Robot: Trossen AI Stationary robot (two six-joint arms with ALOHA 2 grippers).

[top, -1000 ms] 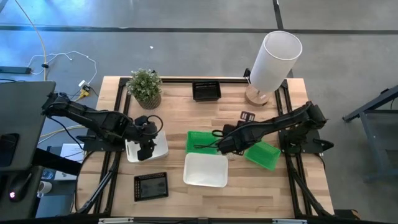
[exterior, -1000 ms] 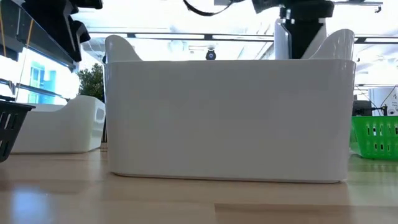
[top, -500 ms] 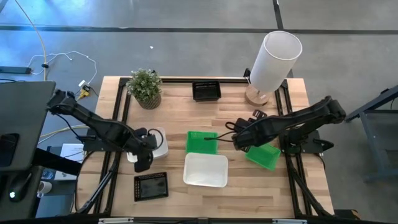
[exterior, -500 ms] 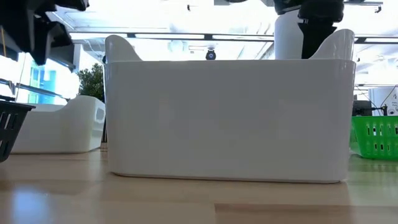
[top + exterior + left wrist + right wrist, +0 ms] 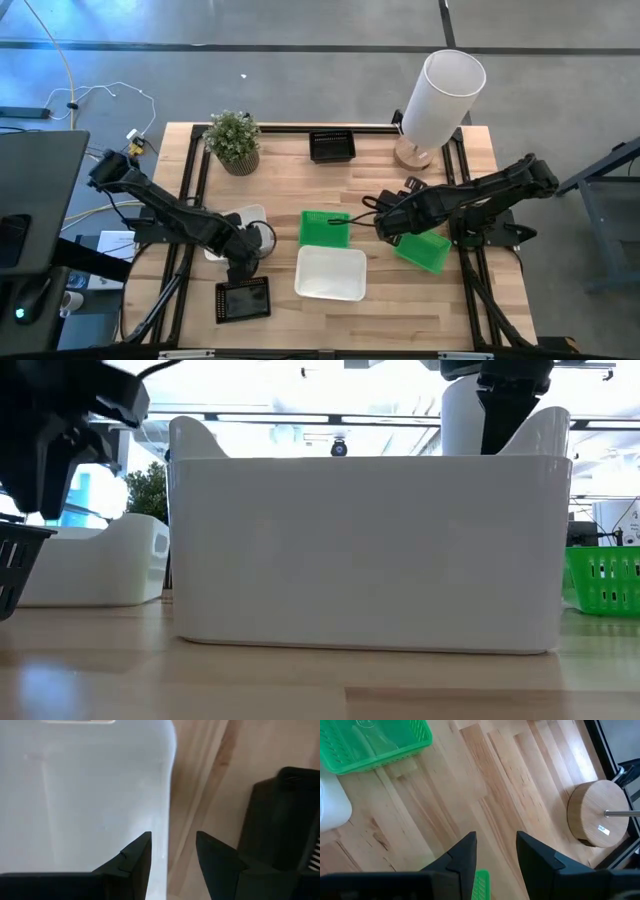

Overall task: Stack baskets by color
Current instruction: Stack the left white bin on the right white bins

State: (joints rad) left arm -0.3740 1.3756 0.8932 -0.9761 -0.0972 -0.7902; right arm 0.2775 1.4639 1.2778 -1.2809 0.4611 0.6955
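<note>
My left gripper [image 5: 243, 268] hangs open, pointing down, between a small white basket [image 5: 240, 228] and a black basket [image 5: 243, 298] at the near left. In the left wrist view its fingers [image 5: 172, 857] stand over the white basket's rim [image 5: 165, 795], the black basket [image 5: 285, 820] beside them. My right gripper [image 5: 374, 214] is open and holds nothing, above bare wood between two green baskets [image 5: 324, 228] [image 5: 422, 250]. A larger white basket [image 5: 330, 272] rests on the table near the front middle and fills the low view [image 5: 370, 550].
Another black basket [image 5: 332, 146] sits at the far middle. A potted plant [image 5: 233, 140] stands at the far left, and a tall white lamp [image 5: 440, 95] on a round wooden base [image 5: 597, 812] at the far right. Bare wood lies between the lamp and the green baskets.
My left gripper has moved from over the small white basket toward the table's near edge and down, and now hangs by the black basket. My right gripper has drawn back from the middle green basket toward the table's right edge, then stopped. No basket has moved.
</note>
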